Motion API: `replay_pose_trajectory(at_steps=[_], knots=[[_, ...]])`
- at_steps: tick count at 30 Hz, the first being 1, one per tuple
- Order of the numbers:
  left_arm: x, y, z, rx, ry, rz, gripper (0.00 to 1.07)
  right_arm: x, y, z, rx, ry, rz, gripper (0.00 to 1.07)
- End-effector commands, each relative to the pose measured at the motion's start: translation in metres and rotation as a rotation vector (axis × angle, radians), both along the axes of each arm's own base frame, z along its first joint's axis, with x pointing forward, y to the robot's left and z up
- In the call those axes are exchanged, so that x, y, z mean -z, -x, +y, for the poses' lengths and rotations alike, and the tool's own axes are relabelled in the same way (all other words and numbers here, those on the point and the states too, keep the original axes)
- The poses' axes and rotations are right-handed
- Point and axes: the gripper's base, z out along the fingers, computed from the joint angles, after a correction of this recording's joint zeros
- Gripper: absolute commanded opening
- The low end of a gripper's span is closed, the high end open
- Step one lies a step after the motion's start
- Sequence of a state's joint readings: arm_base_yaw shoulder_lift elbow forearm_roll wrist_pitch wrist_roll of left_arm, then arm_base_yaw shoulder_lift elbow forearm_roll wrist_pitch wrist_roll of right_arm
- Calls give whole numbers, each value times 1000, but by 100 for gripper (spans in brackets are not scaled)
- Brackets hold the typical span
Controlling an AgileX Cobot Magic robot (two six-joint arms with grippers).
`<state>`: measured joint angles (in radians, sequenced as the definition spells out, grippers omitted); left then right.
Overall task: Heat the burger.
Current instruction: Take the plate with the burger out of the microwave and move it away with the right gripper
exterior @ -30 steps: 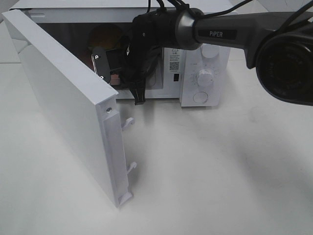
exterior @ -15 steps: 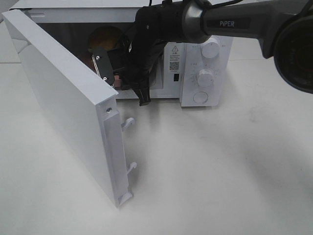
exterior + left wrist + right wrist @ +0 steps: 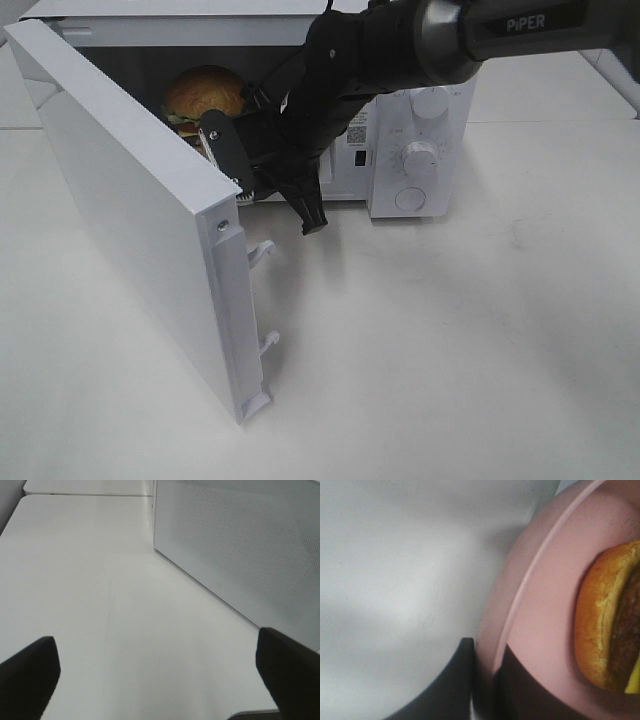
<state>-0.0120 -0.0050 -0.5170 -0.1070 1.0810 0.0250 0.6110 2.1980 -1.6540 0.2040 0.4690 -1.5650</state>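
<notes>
While right end effector (image 3: 482, 680) pinches the pink plate (image 3: 540, 630) rim, burger (image 3: 205, 95) just beyond, inside microwave (image 3: 420, 110)

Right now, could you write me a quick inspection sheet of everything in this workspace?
Surface: white table, bare.
Job's things: burger on a pink plate, inside the white microwave; door wide open.
Clutter: nothing seen.
Grippers: right gripper shut on the plate's rim, at the microwave opening; left gripper open, holding nothing, over the table.
Cables: black cables along the right arm.
Surroundings: nothing seen.
</notes>
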Motion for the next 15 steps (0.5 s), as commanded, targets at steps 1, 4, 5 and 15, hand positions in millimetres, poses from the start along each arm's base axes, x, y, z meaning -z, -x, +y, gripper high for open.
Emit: replay_pose_trajectory(at_steps=[1,4,5,15], knots=[[-1,0,0,-2,3,-15,100,-25,2,-6,-15,-52,-121,0],[-1,0,0,-2,3,-15,100,-26,6,-10,-31,-41,-131,0],[-1,0,0,-2,3,-15,100,-28,9,-15,-37,-37,-128,0],[-1,0,0,-2,3,-15,100,-45,20,-36,-49,-47,-131,0]])
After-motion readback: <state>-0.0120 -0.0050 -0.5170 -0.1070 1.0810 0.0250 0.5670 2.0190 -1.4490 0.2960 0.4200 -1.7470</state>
